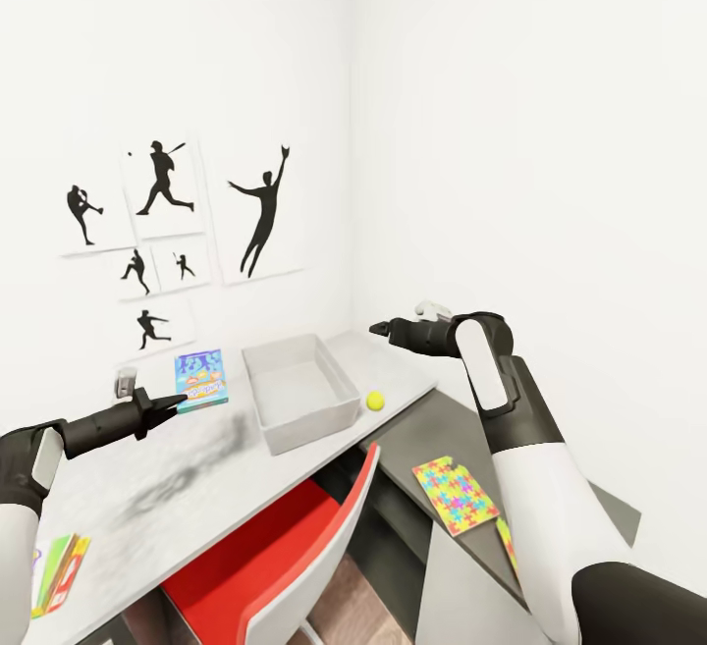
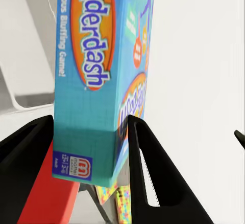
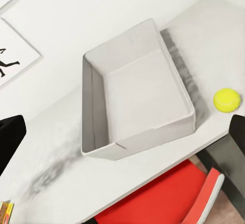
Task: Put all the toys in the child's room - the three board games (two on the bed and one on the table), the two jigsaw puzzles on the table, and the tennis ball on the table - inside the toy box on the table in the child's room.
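The left pincer point(image 1: 169, 403) is pinching a flat blue cardboard board game point(image 1: 201, 380); the right pincer point(image 3: 122, 147) is spread over the smooth grey toy box point(image 3: 138, 93).

toy box point(image 1: 299, 392) on table point(image 1: 147, 498); board game point(image 1: 201, 380) left of it, tennis ball point(image 1: 375, 401) right.

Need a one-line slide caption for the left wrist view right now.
Left claw shut on the blue Balderdash board game, held flat near the white wall.
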{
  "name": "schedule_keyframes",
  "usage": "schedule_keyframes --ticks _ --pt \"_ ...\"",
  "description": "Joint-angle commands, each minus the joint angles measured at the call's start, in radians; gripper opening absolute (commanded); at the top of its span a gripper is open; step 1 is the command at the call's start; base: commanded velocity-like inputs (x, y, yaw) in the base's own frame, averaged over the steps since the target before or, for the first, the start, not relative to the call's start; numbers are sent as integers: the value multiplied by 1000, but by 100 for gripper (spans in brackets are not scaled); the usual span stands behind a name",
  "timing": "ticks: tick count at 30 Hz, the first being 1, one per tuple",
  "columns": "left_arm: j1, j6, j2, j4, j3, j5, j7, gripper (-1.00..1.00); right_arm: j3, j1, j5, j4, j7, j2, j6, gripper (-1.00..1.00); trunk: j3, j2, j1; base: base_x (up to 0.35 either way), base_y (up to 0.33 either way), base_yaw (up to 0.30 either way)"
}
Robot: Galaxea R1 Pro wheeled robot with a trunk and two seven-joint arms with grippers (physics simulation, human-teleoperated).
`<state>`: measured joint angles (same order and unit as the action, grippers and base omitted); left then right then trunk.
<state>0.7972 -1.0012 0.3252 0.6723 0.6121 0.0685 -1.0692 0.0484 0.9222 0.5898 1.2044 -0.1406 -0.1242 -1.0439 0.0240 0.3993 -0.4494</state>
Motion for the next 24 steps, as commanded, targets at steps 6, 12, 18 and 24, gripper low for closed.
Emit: schedule_keyframes --ticks 6,12,18,24 --pt "0 -8 0 0 2 5 -1 -100 1 0 10 1 -11 0 -2 100 0 1 -1 130 41 0" --pt "0 -8 0 0 2 4 -2 -100 1 0 11 0 -11 0 -2 100 0 1 -1 129 83 0" --pt "0 -8 0 0 2 4 -2 -100 1 -2 12 0 -10 0 -2 100 0 1 -1 156 68 0" --pt "0 -8 0 0 2 5 -2 -100 1 -2 12 0 -10 0 -2 100 0 1 -1 195 56 0"
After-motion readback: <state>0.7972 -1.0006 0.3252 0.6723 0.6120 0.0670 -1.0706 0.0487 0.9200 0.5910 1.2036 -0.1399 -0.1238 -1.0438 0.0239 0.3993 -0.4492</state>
